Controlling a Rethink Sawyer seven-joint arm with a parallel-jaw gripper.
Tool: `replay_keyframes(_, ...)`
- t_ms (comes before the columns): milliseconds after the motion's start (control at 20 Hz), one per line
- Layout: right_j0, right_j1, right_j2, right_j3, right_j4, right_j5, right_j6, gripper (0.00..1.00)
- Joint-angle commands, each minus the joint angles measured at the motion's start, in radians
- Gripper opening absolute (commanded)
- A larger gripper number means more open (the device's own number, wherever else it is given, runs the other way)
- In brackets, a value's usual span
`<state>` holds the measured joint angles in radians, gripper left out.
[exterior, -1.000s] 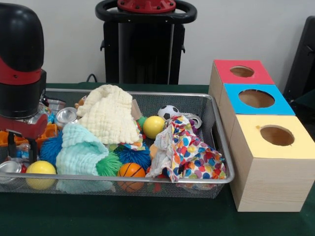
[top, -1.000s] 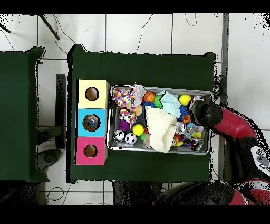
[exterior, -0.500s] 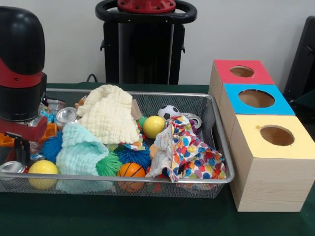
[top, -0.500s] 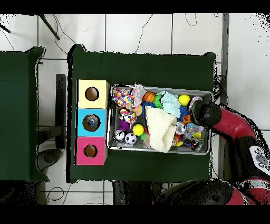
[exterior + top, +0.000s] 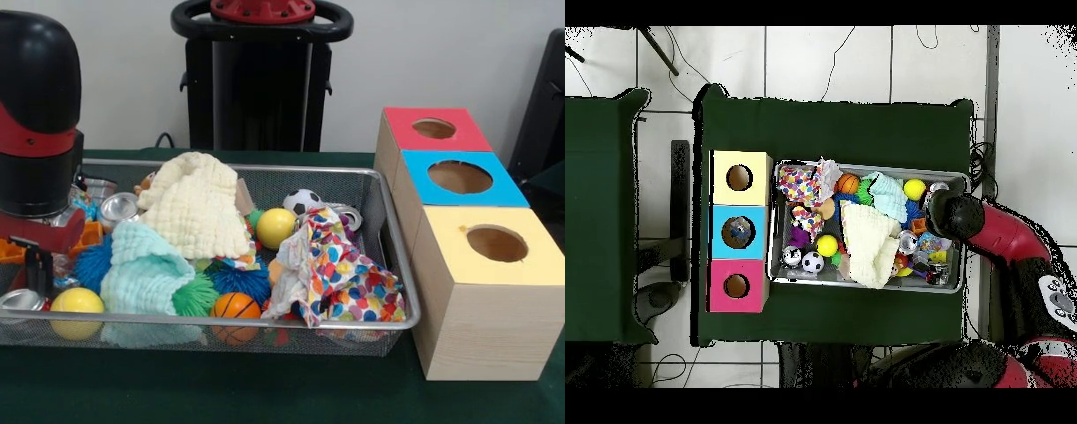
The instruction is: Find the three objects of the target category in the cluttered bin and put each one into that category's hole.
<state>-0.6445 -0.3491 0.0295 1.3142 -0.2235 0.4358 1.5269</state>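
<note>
My gripper (image 5: 33, 272) hangs low in the left end of the wire bin (image 5: 265, 168), just above a silver cup (image 5: 19, 300) and beside a yellow ball (image 5: 76, 305). In the overhead view the arm's black head (image 5: 950, 213) covers it. A second yellow ball (image 5: 275, 227), a soccer ball (image 5: 303, 202) and a small basketball (image 5: 235, 307) lie among the clutter. To the right stand three boxes with round holes: red (image 5: 433, 130), blue (image 5: 459, 177) and yellow (image 5: 494, 243).
A cream cloth (image 5: 199, 208), a mint cloth (image 5: 146, 269) and a spotted colourful cloth (image 5: 340, 274) cover much of the bin. Spiky blue and green balls (image 5: 234, 281) and metal cups (image 5: 117, 208) lie between them. The table is covered in dark green cloth (image 5: 265, 389).
The gripper has closed in the front view over the first half second, then held still. Nothing has been lifted.
</note>
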Motion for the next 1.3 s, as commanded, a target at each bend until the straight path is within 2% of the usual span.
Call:
replay_keyframes(50, -0.039, 0.112, 0.120, 0.063, -0.072, -0.045, -0.033, 0.00)
replay_keyframes(200, -0.053, 0.103, 0.139, 0.075, -0.074, -0.049, -0.049, 0.00)
replay_keyframes(250, -0.054, 0.101, 0.141, 0.079, -0.075, -0.047, -0.045, 1.00)
replay_keyframes(600, -0.059, 0.084, 0.154, 0.097, -0.076, -0.025, -0.056, 1.00)
replay_keyframes(950, -0.049, 0.090, 0.151, 0.082, -0.082, -0.016, -0.050, 1.00)
replay_keyframes(1100, -0.060, 0.090, 0.166, 0.086, -0.083, 0.003, -0.077, 1.00)
replay_keyframes(1300, -0.052, 0.042, 0.166, 0.135, -0.067, 0.030, -0.049, 1.00)
